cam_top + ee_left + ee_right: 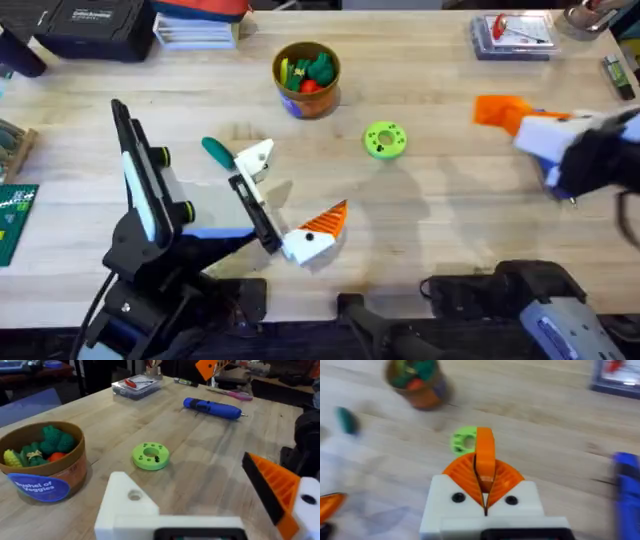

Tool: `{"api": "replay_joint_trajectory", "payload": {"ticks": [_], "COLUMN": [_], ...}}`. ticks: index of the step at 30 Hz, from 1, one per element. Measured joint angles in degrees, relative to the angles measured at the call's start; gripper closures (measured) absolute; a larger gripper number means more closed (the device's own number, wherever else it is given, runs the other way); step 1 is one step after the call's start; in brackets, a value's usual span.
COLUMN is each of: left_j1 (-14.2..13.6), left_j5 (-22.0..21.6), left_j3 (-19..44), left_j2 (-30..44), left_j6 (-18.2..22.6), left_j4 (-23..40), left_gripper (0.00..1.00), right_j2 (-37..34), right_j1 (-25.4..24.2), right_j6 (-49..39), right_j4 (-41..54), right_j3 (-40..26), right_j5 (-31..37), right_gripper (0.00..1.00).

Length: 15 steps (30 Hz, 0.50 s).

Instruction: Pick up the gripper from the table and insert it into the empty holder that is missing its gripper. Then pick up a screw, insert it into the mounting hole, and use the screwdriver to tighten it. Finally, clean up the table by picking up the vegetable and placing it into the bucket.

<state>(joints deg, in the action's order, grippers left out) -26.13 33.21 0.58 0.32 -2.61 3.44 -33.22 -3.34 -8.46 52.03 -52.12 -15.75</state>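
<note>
Orange finger piece [485, 455] pinched in the right gripper [485, 491].
Left gripper [283, 206] stood wide open, empty, near the teal vegetable [217, 152].

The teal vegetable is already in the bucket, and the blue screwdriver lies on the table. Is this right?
Not fully. The teal vegetable is not in the bucket; it lies on the table, as the overhead view shows. The blue screwdriver does lie on the table.
</note>
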Motion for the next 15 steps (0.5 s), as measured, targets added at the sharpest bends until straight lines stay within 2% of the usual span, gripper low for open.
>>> {"api": "replay_joint_trajectory", "payload": {"ticks": [4, 8, 13, 14, 15], "left_j1": [0.0, 0.0, 0.0, 0.0, 0.0], "left_j5": [0.0, 0.0, 0.0, 0.0, 0.0], "left_j3": [0.0, 0.0, 0.0, 0.0, 0.0], "left_j2": [0.0, 0.0, 0.0, 0.0, 0.0], "left_j6": [0.0, 0.0, 0.0, 0.0, 0.0], "left_j4": [0.0, 0.0, 0.0, 0.0, 0.0], "left_gripper": [0.016, 0.015, 0.015, 0.015, 0.015], "right_j2": [3.4, 3.1, 2.7, 2.7, 2.7], "right_j1": [0.0, 0.0, 1.8, 4.6, 5.8], "right_j6": [8.7, 24.3, 41.2, 47.8, 50.0], "right_j4": [-9.5, -20.3, -29.0, -32.2, -33.1], "right_j3": [9.1, 18.9, 27.1, 28.7, 28.7], "right_j5": [-13.5, -23.3, -29.1, -30.2, -30.0], "right_gripper": [0.994, 0.994, 0.994, 0.994, 0.994]}}
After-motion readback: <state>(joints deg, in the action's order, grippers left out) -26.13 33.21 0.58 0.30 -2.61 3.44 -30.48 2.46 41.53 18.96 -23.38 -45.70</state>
